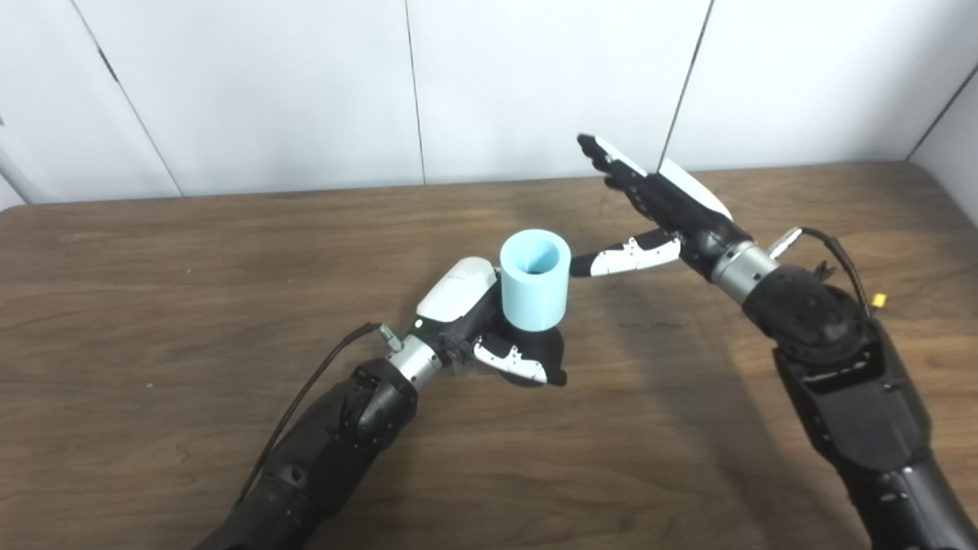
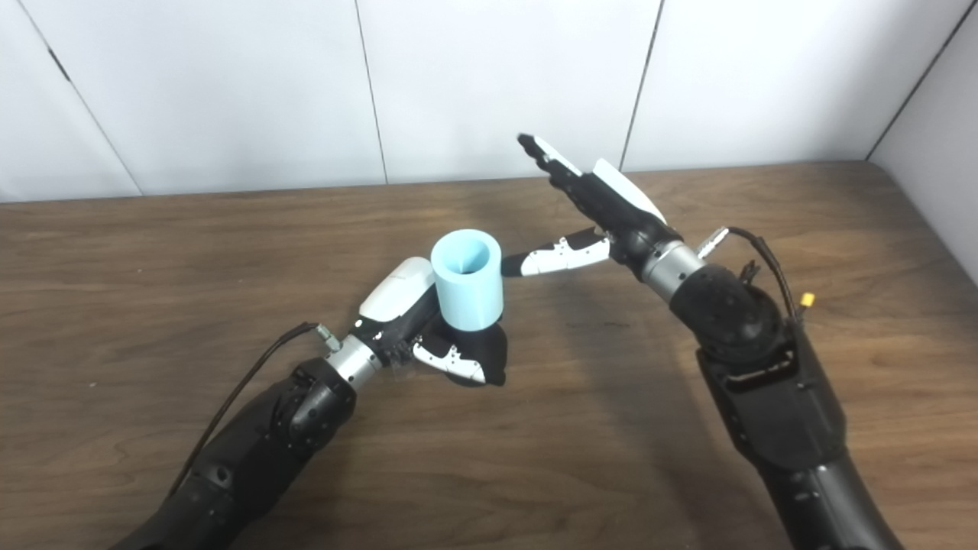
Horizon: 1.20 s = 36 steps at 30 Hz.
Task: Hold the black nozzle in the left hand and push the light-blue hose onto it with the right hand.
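My left hand [image 1: 489, 328] is shut around a black nozzle [image 1: 544, 353], held above the table near its middle. A short light-blue hose piece [image 1: 535, 279], a hollow cylinder with its open end up, sits upright on top of the nozzle; most of the nozzle is hidden by my fingers and the hose. It also shows in the right eye view [image 2: 467, 279]. My right hand [image 1: 653, 214] is open, fingers spread and pointing up and left. Its thumb reaches toward the hose's right side, close to it, holding nothing.
The wooden table [image 1: 191, 290] runs wall to wall, with white wall panels [image 1: 267, 92] behind its far edge. A cable [image 1: 306, 397] hangs from my left wrist and another [image 1: 840, 260] from my right forearm.
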Motion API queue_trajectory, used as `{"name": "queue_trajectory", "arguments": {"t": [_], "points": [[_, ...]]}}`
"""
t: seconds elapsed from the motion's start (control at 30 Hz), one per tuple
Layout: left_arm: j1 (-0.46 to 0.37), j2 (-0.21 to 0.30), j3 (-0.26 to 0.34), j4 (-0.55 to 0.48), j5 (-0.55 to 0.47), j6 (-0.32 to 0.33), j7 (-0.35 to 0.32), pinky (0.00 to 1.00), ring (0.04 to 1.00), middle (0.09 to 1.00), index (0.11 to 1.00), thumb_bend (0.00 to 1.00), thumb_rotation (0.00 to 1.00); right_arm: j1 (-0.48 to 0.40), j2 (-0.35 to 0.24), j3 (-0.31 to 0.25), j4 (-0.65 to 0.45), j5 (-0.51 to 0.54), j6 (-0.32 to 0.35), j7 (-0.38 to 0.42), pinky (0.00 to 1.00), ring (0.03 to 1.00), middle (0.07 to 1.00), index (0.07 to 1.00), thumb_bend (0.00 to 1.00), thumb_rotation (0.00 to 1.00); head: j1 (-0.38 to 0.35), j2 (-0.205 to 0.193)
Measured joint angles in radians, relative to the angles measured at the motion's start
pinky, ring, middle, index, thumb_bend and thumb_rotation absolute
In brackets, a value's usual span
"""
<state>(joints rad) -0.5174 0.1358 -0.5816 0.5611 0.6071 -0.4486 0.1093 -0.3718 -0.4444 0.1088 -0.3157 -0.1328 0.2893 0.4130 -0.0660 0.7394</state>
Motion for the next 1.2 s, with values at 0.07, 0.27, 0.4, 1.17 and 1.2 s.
{"name": "queue_trajectory", "arguments": {"t": [0.07,0.27,0.4,1.17,1.2], "points": [[0.0,0.0,0.0,0.001,0.0,0.0,0.0,0.32,0.423,0.436,0.502,0.5,0.0,-0.002,-0.039,0.019,-0.066,0.006,-0.031,0.035,0.87,0.976,0.998,0.957,0.9,0.52,0.002,-0.002],[-0.006,-0.005,0.0,0.014,0.0,-0.001,0.002,0.32,0.426,0.441,0.5,0.5,0.0,-0.008,-0.061,0.079,-0.186,-0.054,-0.152,0.071,0.85,0.974,0.985,0.916,0.79,0.69,0.0,-0.003],[-0.012,-0.008,-0.001,0.024,0.0,-0.002,0.004,0.32,0.426,0.443,0.501,0.5,0.0,-0.013,-0.067,0.116,-0.196,-0.133,-0.207,0.109,0.85,0.983,0.993,0.928,0.75,0.73,0.003,-0.003],[-0.014,-0.01,-0.001,0.027,0.0,-0.003,0.004,0.33,0.428,0.446,0.5,0.51,0.0,-0.017,-0.08,0.17,-0.197,-0.357,-0.296,0.216,0.95,1.0,0.992,0.945,0.8,0.85,-0.002,0.005],[-0.014,-0.01,-0.001,0.027,0.0,-0.003,0.004,0.33,0.428,0.445,0.5,0.51,0.0,-0.019,-0.088,0.174,-0.197,-0.371,-0.307,0.216,0.94,1.0,0.986,0.938,0.81,0.84,-0.002,0.005]]}}
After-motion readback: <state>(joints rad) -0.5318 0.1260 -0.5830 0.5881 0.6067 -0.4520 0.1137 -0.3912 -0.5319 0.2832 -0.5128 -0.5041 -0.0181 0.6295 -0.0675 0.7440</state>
